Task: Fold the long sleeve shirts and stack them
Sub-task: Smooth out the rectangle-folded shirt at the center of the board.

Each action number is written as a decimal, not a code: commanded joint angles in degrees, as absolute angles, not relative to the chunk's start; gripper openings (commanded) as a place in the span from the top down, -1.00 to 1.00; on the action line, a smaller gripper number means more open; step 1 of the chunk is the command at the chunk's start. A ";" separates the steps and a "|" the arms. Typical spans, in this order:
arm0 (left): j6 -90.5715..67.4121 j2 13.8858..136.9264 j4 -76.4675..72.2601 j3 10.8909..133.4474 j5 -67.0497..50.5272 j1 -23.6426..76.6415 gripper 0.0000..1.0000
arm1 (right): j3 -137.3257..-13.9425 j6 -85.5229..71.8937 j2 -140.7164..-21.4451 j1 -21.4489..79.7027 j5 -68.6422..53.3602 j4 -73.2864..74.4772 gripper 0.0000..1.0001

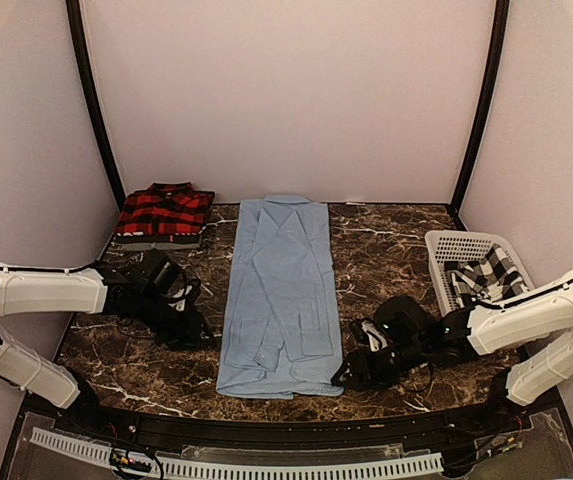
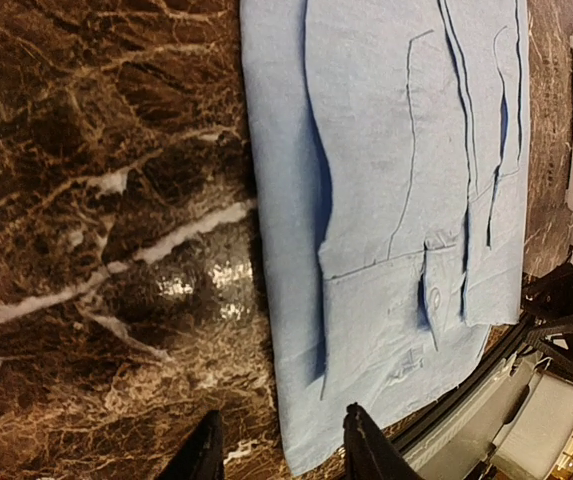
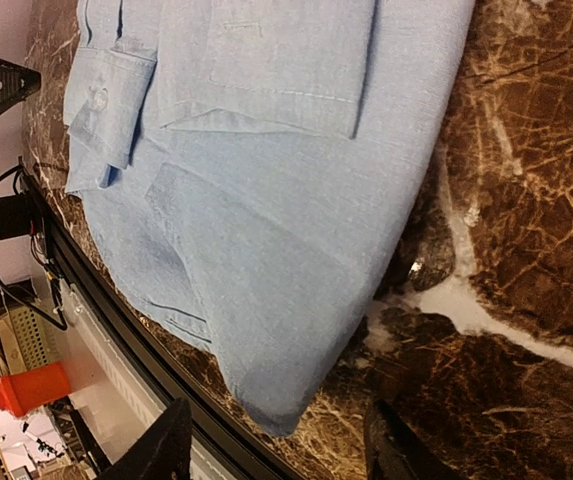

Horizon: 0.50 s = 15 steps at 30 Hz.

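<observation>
The light blue shirt (image 1: 281,295) lies flat in the middle of the table, folded into a long strip with its collar at the far end. My left gripper (image 1: 191,325) is low beside its near-left edge. In the left wrist view that gripper (image 2: 281,455) is open, and the shirt's near corner (image 2: 311,440) lies flat just ahead of its fingertips. My right gripper (image 1: 351,365) sits at the near-right corner. In its wrist view it (image 3: 278,445) is open around that corner (image 3: 286,410) without touching it. A folded red-and-black plaid shirt (image 1: 164,213) rests at the back left.
A white lattice basket (image 1: 453,243) at the right holds the black-and-white checked shirt (image 1: 486,275). The table's black front rail (image 1: 286,435) runs just in front of the blue shirt's hem. Walls close in on three sides.
</observation>
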<state>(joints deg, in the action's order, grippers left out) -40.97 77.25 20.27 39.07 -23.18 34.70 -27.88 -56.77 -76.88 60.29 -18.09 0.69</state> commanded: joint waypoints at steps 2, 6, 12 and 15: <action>-42.92 74.21 22.04 36.40 -24.06 36.20 0.23 | -27.92 -59.18 -76.22 60.56 -15.57 -1.72 -0.01; -44.02 72.71 22.03 34.95 -24.25 36.78 0.26 | -29.40 -58.68 -74.17 59.83 -13.26 -0.21 0.11; -44.75 72.25 21.78 33.43 -24.41 37.12 0.32 | -32.62 -55.78 -74.90 58.62 -12.13 0.30 0.33; -44.97 72.25 21.46 33.11 -24.93 37.21 0.35 | -35.13 -53.75 -79.80 58.64 -14.48 -1.62 0.35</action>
<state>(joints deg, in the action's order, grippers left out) -44.25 73.63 20.56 34.22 -23.70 36.73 -31.57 -56.88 -75.46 58.85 -13.52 0.80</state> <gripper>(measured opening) 0.335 0.337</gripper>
